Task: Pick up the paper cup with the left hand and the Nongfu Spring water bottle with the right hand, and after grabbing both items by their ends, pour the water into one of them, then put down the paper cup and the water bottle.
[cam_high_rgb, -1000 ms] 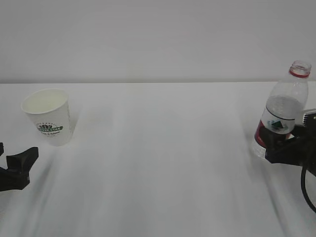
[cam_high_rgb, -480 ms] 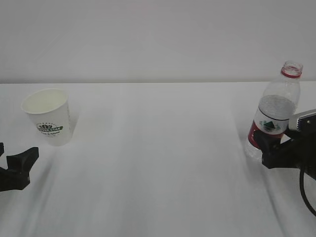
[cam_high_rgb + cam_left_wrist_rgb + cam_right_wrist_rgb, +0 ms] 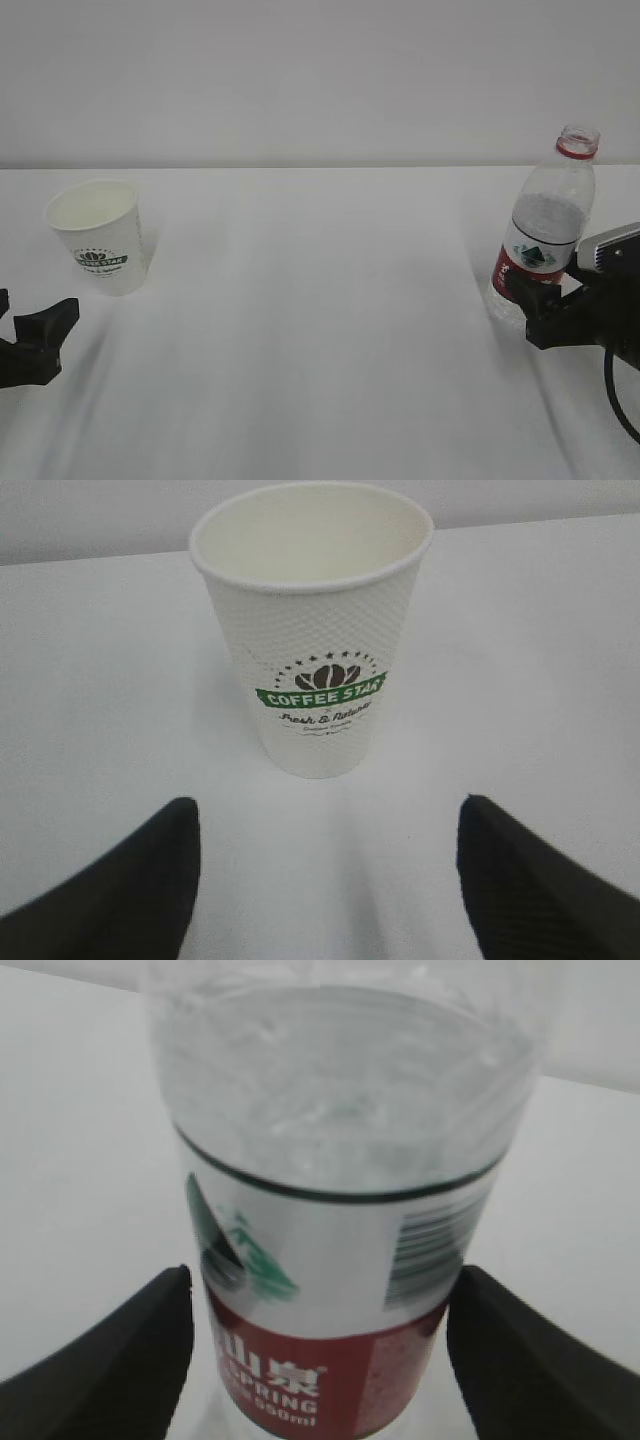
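Bottle (image 3: 540, 235) upright between the wide-open right gripper (image 3: 318, 1360); left gripper (image 3: 325, 880) open, empty, short of the cup (image 3: 314, 630): centre, then close low.

I see the white paper cup (image 3: 98, 237) upright at far left, apparently empty. My uncapped Nongfu Spring water bottle (image 3: 540, 230) stands upright at right.

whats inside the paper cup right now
The paper cup shows only a bare cream inner wall under its rim; no liquid is visible. Its bottom is hidden by the near wall in both the left wrist and exterior views, so its contents can't be confirmed.
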